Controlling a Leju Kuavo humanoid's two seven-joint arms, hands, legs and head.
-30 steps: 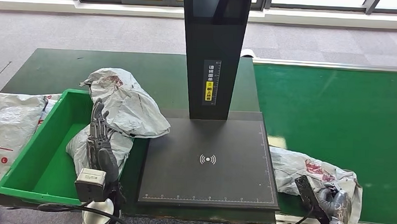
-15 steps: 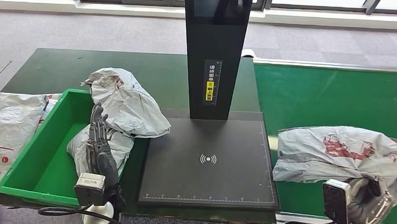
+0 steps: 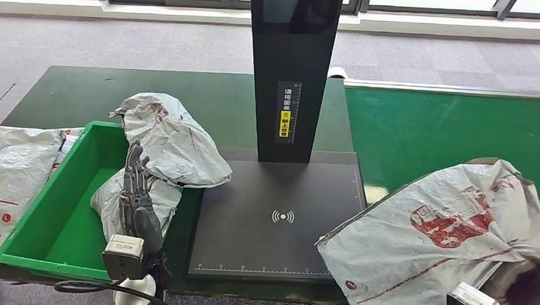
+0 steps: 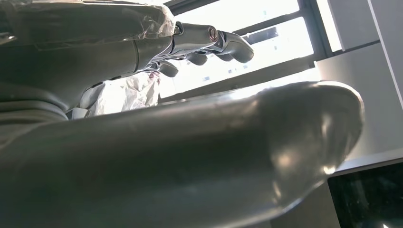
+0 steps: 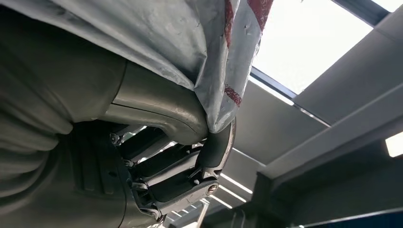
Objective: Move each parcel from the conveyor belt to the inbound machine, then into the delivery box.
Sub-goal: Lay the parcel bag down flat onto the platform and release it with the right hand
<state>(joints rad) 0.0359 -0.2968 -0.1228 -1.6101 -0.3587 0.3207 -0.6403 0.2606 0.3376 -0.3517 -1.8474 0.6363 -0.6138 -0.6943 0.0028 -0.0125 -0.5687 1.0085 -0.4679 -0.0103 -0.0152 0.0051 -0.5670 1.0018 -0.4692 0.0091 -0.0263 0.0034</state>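
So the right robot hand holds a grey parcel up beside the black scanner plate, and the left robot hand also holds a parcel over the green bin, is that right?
Not quite. In the head view the left robot hand holds nothing: its fingers are stretched out flat over the green bin, above a parcel lying there. The right robot hand does hold the grey parcel up beside the black scanner plate.

The inbound machine (image 3: 282,217) sits at the centre of my view, its upright column (image 3: 292,72) rising from its far edge. Left of the machine lies the delivery box (image 3: 41,233), with one parcel (image 3: 169,139) draped over its machine-side rim and my left hand (image 3: 136,192) raised above another parcel (partly hidden) inside. Right of the machine runs the conveyor belt (image 3: 451,128); my right hand (image 5: 180,142) holds a parcel (image 3: 440,246) overlapping the machine's near right corner.
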